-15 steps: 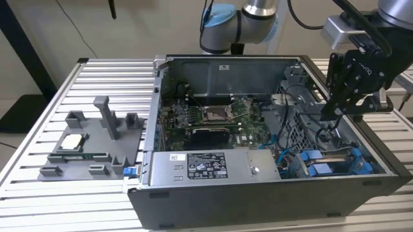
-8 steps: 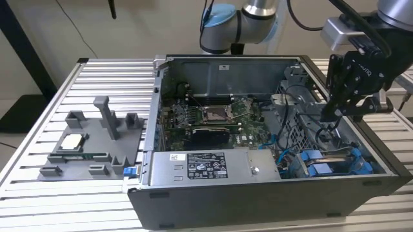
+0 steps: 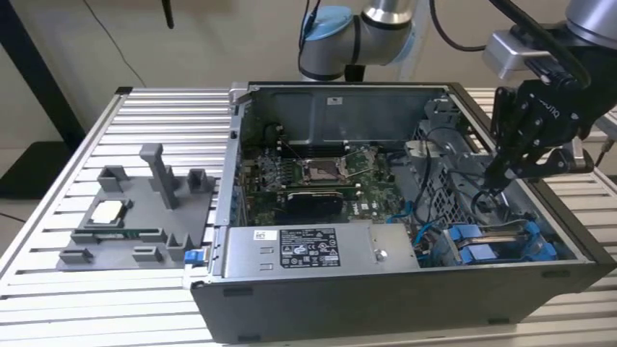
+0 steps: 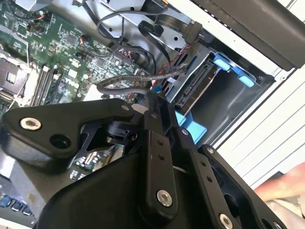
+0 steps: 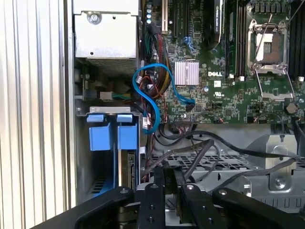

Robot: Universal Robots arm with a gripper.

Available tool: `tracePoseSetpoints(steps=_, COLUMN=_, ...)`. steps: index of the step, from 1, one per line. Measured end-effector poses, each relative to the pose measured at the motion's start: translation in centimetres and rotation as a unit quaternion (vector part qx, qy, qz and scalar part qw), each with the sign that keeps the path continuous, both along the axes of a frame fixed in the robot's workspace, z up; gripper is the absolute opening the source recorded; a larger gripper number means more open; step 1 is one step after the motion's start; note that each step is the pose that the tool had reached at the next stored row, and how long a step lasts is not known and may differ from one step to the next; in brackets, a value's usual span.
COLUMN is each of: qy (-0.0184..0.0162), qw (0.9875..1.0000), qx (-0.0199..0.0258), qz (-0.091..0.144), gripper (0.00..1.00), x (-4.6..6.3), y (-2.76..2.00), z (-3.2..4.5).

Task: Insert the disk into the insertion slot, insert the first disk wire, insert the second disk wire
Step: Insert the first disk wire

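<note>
While the arm stands at the 3 o'clock side of the open black sheet-metal computer case (image 3: pixel 405 307) in the exterior view, I see the black two-finger gripper (image 3: pixel 490 181) lowered just inside the case's side wall. In the first wrist view the gripper (image 5: pixel 170 169) is drawn narrow; I cannot tell whether it pinches anything.

The disk (image 3: pixel 487 249), a flat silver-grey drive in a bright blue plastic caddy, sits in the bay at 4 o'clock, close against the front and side walls.

Loose black cables (image 5: pixel 200 143) and a looped blue cable (image 5: pixel 143 90) crowd the gap between the bay and the green motherboard (image 3: pixel 318 173); the room above the board's centre is open.

The grey power-supply box (image 3: pixel 366 249) at 6 o'clock carries a white sticker (image 3: pixel 306 247) with black print.
</note>
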State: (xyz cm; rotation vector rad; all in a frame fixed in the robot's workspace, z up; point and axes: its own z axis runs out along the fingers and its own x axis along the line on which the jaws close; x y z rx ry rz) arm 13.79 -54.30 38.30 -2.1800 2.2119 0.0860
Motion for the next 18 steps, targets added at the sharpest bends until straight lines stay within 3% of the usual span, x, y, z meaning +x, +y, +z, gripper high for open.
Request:
tracePoseSetpoints(steps=6, qy=0.0000, qw=0.9999, qx=-0.0134, qz=0.000, gripper=0.19, x=0.43, y=-0.25, z=-0.13)
tracePoseSetpoints(steps=9, qy=0.0000, qw=0.9997, qx=-0.0262, qz=0.000, gripper=0.19, x=0.46, y=-0.26, z=-0.22)
tracePoseSetpoints(steps=10, qy=0.0000, qw=0.9996, qx=-0.0278, qz=0.000, gripper=0.19, x=0.47, y=-0.26, z=-0.25)
tracePoseSetpoints(steps=18, qy=0.0000, qw=0.9996, qx=-0.0279, qz=0.000, gripper=0.19, x=0.47, y=-0.26, z=-0.26)
